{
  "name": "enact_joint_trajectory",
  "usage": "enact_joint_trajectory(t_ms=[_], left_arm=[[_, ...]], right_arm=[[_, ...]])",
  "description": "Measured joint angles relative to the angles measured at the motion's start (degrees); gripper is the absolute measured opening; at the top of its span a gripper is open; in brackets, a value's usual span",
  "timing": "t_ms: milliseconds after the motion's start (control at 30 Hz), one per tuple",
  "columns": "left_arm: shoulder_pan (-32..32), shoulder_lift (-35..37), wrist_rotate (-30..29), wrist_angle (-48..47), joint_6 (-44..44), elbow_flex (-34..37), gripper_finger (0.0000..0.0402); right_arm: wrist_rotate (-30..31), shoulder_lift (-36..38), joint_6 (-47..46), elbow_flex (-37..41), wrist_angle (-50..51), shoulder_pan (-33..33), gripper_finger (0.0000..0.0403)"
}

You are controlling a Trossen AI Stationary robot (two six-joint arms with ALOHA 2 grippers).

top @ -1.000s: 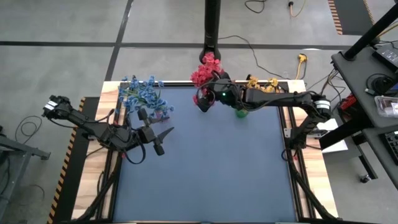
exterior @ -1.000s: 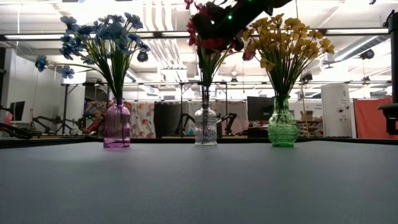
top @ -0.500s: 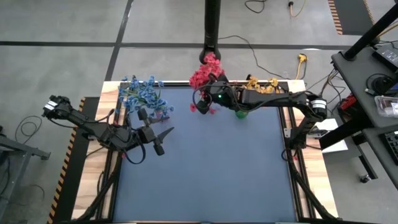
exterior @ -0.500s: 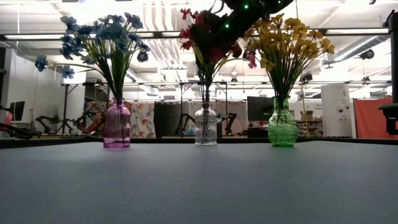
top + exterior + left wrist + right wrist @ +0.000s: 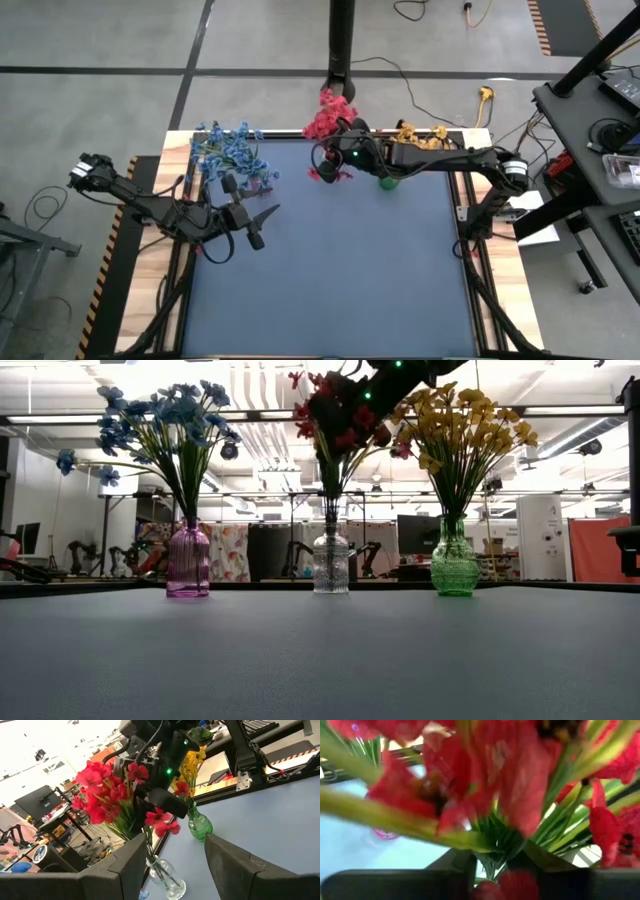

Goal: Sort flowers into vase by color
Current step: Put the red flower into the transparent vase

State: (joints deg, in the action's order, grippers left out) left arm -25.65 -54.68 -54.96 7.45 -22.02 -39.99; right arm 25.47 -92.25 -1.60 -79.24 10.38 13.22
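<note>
Three vases: purple vase (image 5: 188, 563), clear vase (image 5: 331, 563), green vase (image 5: 455, 563). Three flower bunches: blue flowers (image 5: 160, 422), red flowers (image 5: 335, 420), yellow flowers (image 5: 470, 425). Two arms.

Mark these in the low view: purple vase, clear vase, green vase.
purple vase (image 5: 188, 563): low view, middle of its ribbed body.
clear vase (image 5: 331, 566): low view, middle of its glass body.
green vase (image 5: 454, 568): low view, middle of its rounded belly.

table (image 5: 330, 270): dark blue mat | far edge: purple vase (image 5: 187, 561); clear vase (image 5: 331, 564); green vase (image 5: 455, 567)
</note>
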Motion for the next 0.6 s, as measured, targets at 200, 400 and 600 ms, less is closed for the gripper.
enact_joint_trajectory(t_ms=[200, 400, 600], left_arm=[[0.00, 0.00, 0.00, -0.18, 0.00, 0.00, 0.0184], [-0.02, 0.00, 0.00, -0.34, 0.00, 0.00, 0.0184], [0.00, 0.00, -0.01, -0.35, 0.00, 0.00, 0.0184]], right_arm=[[0.00, 1.65, -1.44, 0.00, 1.88, -0.34, 0.0163], [-0.02, 2.56, -1.47, -0.07, 1.72, -0.86, 0.0202], [-0.04, 3.30, -1.45, -0.09, 1.07, -0.97, 0.0205]])
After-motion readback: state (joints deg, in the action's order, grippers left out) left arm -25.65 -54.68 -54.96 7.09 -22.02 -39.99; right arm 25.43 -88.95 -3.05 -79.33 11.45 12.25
